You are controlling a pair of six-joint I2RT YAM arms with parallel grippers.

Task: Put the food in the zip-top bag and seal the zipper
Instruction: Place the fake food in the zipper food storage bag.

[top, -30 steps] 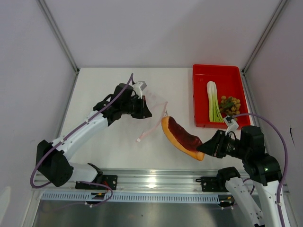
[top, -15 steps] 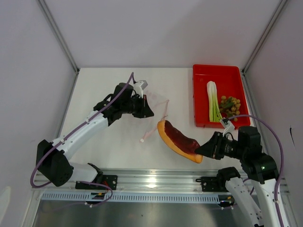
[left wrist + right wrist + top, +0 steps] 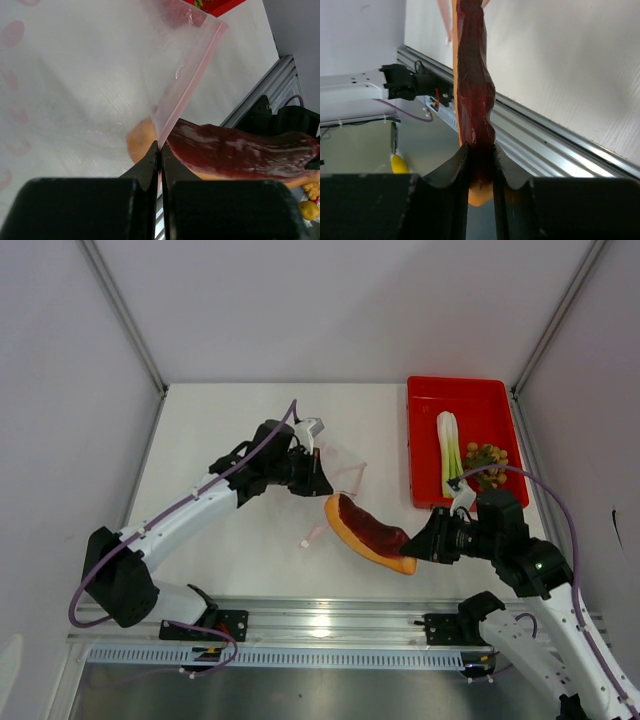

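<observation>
wedge at the mouth of the bag, one corner pinched up

left gripper (image 3: 160, 150) is clamped right down on the pink-red zipper (image 3: 187, 85) edge of the zip-top bag (image 3: 90, 75), holding that corner up off the table (image 3: 230, 420) so the mouth faces the right arm. right gripper (image 3: 481, 160) has its jaws closed on the butt end of the wedge (image 3: 368, 533), carried in the air, long and level, far tip right at the bag's raised edge, near the left fingers. whether the tip is inside the film or only against it, the views don't settle.

handling call: the wedge looks rigid and glossy, probably light. held by one end it could swivel in the pinch if the tip snags, though that end grip leaves the whole length free to slide in. the bag is thin, limp and slick and will fold on itself, so the hold belongs on the stiffer zipper strip, just where it is.

in the red tray (image 3: 425, 400): the leek-like stalk (image 3: 450, 455) and the grapes (image 3: 487, 460), side by side, well apart from the bag. stalk looks stiff, best taken mid-length; grapes are lumpy and may roll in the jaws.
</observation>
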